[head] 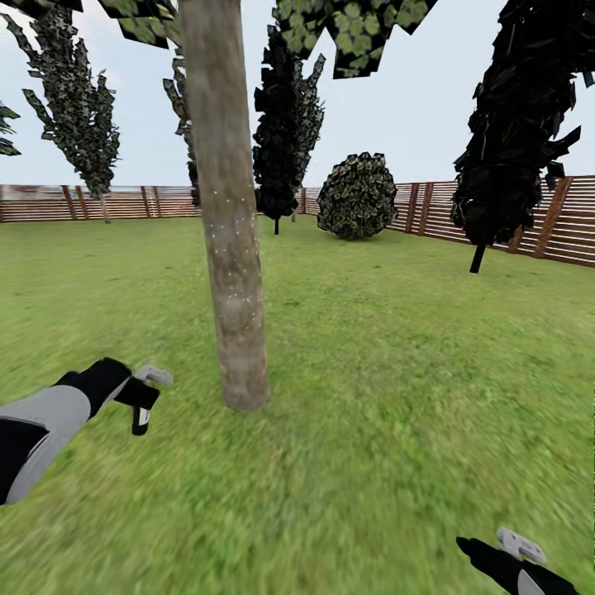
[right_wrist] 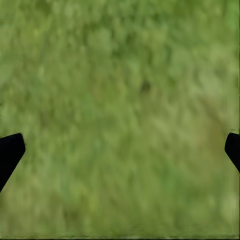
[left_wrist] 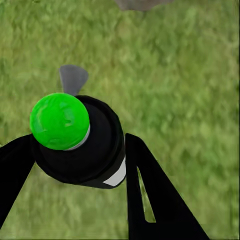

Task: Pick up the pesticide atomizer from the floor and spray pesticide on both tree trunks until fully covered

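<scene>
1. The left gripper (left_wrist: 80, 150) is clamped on the pesticide atomizer (left_wrist: 85, 145): in the left wrist view both black fingers (left_wrist: 150, 185) press against the dark bottle's sides, its green cap facing the camera and a corner of the white label showing near one finger.
2. In the head view the left gripper (head: 142, 397) holds the atomizer (head: 141, 420) low over the lawn (head: 397, 397), near the foot of the tree trunk (head: 227, 215) and to its left, not touching it.
3. The right gripper (right_wrist: 120, 145) is spread wide and holds nothing; its two black tips sit at the edges of the right wrist view, with grass between them. In the head view it rests low at the robot's right (head: 516, 555).
4. The trunk carries a scatter of pale specks around its middle. These may be spray, but the bark is far from covered, so the step in hand looks like spraying this first tree.
5. To do it well, I would keep the grip firm, point the nozzle squarely at the bark, and sweep steadily from the base upward, staying close enough that the spray lands on the trunk, not the grass.
6. Beyond stand dark column-shaped trees (head: 285, 116), a round bush (head: 357, 197) and the slatted fence (head: 496, 216).
</scene>
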Available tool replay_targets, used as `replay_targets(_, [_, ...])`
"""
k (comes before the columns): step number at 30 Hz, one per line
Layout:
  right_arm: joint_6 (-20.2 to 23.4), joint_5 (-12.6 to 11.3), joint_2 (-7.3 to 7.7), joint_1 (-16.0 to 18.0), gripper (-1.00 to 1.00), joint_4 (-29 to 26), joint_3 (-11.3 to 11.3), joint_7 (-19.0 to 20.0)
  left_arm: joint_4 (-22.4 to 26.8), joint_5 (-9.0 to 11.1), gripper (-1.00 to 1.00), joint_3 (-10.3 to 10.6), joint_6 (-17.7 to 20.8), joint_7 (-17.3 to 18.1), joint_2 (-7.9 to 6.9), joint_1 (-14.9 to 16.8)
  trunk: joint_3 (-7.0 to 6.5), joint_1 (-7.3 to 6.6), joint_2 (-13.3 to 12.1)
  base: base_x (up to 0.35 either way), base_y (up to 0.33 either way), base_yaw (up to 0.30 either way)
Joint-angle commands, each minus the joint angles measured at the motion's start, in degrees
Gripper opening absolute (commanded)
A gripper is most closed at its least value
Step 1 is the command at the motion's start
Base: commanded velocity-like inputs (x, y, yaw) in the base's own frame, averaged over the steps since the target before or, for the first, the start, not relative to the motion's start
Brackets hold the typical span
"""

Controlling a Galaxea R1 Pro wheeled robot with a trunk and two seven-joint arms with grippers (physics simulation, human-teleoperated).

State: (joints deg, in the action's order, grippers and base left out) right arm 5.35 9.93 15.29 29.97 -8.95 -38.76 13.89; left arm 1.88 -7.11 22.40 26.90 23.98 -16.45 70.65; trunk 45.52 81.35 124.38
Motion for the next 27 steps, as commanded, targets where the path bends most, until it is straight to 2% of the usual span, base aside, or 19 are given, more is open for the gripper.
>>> replay_targets(1, [0.0,0.0,0.0,0.0,1.0,0.0,0.0,0.0,0.0,2.8,-1.0,0.3,-2.0,-0.1,0.01,-1.5,-0.02,-0.01,0.0,-0.288,0.201,0.0])
replay_targets(2, [0.0,0.0,0.0,0.0,1.0,0.0,0.0,0.0,0.0,5.0,-1.0,0.2,-3.2,-0.1,-0.02,-2.8,-0.02,-0.01,0.0,-0.287,0.201,0.0])
replay_targets(4, [0.0,0.0,0.0,0.0,1.0,0.0,0.0,0.0,0.0,11.8,-1.0,0.2,-8.4,-1.9,-0.37,-6.8,-0.02,-0.01,0.0,-0.287,0.201,0.0])
replay_targets(6, [0.0,0.0,0.0,0.0,1.0,0.1,0.0,0.0,-0.3,19.1,-1.0,0.2,-13.6,-8.8,-0.67,-10.6,-0.02,-0.01,0.0,-0.287,0.201,0.0])
replay_targets(9, [0.0,0.0,-0.05,0.0,1.0,0.1,0.1,0.0,-0.5,25.2,-1.0,0.3,-18.5,-15.6,-0.56,-14.4,-0.02,-0.01,0.0,-0.287,0.201,0.0])
replay_targets(12, [0.0,0.0,-0.08,0.0,1.0,0.2,0.1,0.0,-0.6,26.2,-1.0,0.3,-20.1,-16.6,-0.52,-15.4,-0.02,-0.01,0.0,-0.287,0.201,0.0])
replay_targets(27, [-0.1,0.0,-0.09,0.0,1.0,0.2,0.2,0.0,-0.5,26.2,-1.0,0.4,-21.6,-16.8,-0.34,-16.1,-0.02,-0.01,0.0,-0.287,0.201,0.0])
